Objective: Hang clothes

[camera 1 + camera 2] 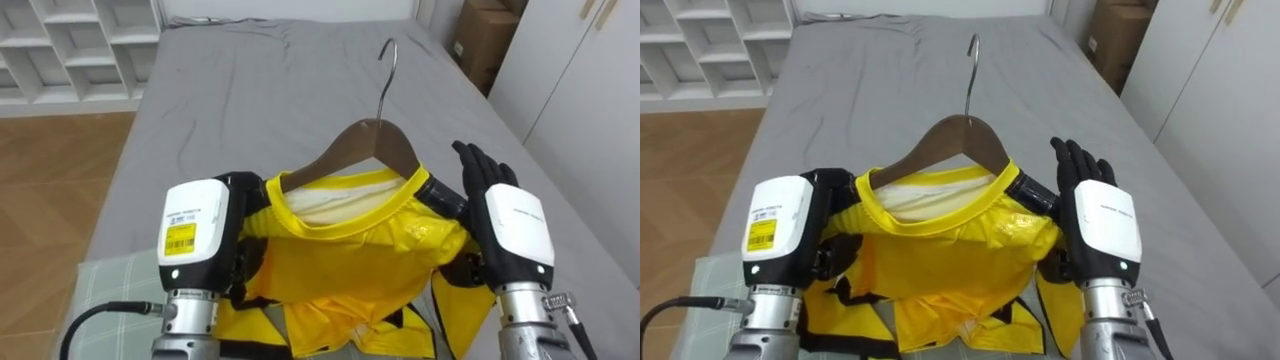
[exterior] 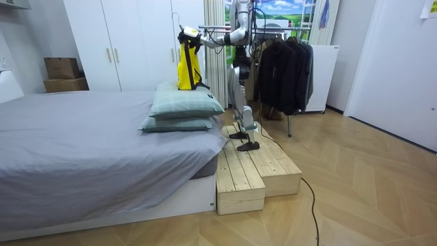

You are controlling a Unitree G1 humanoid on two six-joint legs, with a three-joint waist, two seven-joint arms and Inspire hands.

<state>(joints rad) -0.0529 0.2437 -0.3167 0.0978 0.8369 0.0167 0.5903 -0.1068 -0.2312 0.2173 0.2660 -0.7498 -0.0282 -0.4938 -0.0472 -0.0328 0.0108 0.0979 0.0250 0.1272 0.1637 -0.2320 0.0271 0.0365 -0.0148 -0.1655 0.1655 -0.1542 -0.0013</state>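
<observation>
Grey bed (image 1: pixel 250 90) runs out ahead, under the arms. Yellow shirt (image 1: pixel 350 250) with black trim sits on a wooden hanger (image 1: pixel 365 140), up over the bed between both hands. Right hand (image 1: pixel 505 215) is at one shoulder of the shirt, fingers (image 1: pixel 478 165) straight and spread. Left hand (image 1: pixel 200 230) is at the other shoulder, its fingers behind cloth; I cannot tell its grip. Yellow label (image 1: pixel 180 238) on its back; I can't read the print.
</observation>
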